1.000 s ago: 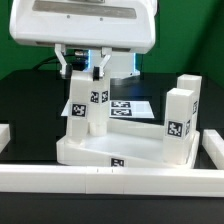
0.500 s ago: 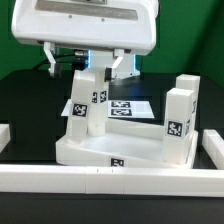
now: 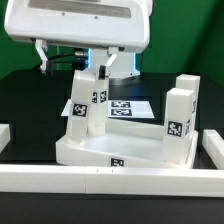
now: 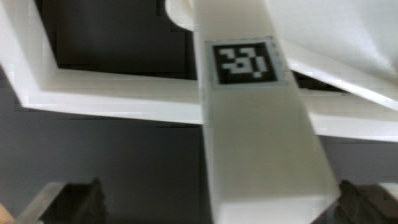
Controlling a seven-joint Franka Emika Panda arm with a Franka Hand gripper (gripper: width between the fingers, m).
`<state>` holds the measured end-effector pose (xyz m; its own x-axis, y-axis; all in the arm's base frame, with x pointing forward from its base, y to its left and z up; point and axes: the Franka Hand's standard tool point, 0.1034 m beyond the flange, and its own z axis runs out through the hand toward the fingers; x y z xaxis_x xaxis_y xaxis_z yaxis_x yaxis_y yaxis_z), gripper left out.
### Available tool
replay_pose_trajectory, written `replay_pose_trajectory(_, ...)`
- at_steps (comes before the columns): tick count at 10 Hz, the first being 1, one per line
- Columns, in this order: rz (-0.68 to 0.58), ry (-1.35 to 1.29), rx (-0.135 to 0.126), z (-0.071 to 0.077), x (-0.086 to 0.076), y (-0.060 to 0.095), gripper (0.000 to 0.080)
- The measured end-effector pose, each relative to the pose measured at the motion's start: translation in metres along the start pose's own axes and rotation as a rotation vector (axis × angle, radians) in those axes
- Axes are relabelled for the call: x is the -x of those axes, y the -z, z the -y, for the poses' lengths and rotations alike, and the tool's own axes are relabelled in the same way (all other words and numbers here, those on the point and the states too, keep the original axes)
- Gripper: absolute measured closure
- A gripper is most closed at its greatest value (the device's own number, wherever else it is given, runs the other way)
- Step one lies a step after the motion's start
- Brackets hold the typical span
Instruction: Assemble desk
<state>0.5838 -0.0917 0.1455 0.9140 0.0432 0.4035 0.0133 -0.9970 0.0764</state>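
Observation:
The white tabletop point(image 3: 100, 150) lies at the front in the exterior view. A white leg point(image 3: 86, 108) with tags stands upright at its left corner. Two more legs point(image 3: 180, 115) stand at its right side. My gripper point(image 3: 92, 64) hangs just above the left leg's top. In the wrist view the leg point(image 4: 258, 120) runs between my two dark fingers point(image 4: 71, 200), with a gap only on the left side. The jaws are open and hold nothing. The tabletop's rim point(image 4: 107, 95) shows below the leg.
The marker board point(image 3: 128, 107) lies flat on the black table behind the tabletop. A long white rail point(image 3: 100, 180) runs along the front, with rail ends at the exterior view's left point(image 3: 5, 135) and right point(image 3: 212, 148).
The arm has shifted towards the exterior view's left. The left leg stays standing on the tabletop.

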Motion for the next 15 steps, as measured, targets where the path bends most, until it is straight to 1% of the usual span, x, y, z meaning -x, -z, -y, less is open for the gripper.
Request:
replay_pose_trajectory(1,0.014,0.005,-0.018,-0.002,-0.005,0.007,0.0150)
replay_pose_trajectory(2,0.010,0.000,-0.017,-0.004,-0.008,0.010,0.0150)
replay_pose_trajectory(4,0.042,-0.006,-0.037,0.001,-0.004,0.007,0.0150)
replay_pose_trajectory(5,0.054,-0.007,-0.042,0.001,-0.002,0.007,0.0150)
replay_pose_trajectory(6,0.133,0.004,-0.073,0.003,0.004,0.004,0.0150)
replay_pose_trajectory(7,0.184,0.000,-0.090,0.004,0.002,0.005,0.0150)
replay_pose_trajectory(8,0.265,-0.002,-0.113,0.008,0.007,0.005,0.0150)
replay_pose_trajectory(9,0.371,0.013,-0.131,0.007,0.011,0.004,0.0150)
replay_pose_trajectory(10,0.427,0.023,-0.132,-0.001,0.012,0.002,0.0150)
replay_pose_trajectory(11,0.490,0.013,-0.144,0.000,0.017,0.002,0.0150)
replay_pose_trajectory(12,0.554,0.018,-0.159,0.004,0.018,0.002,0.0150)
replay_pose_trajectory(13,0.547,0.020,-0.155,0.004,0.014,0.000,0.0150)
replay_pose_trajectory(14,0.549,0.024,-0.153,0.004,0.015,-0.001,0.0150)
replay_pose_trajectory(15,0.549,0.058,-0.128,0.006,0.013,-0.004,0.0150)
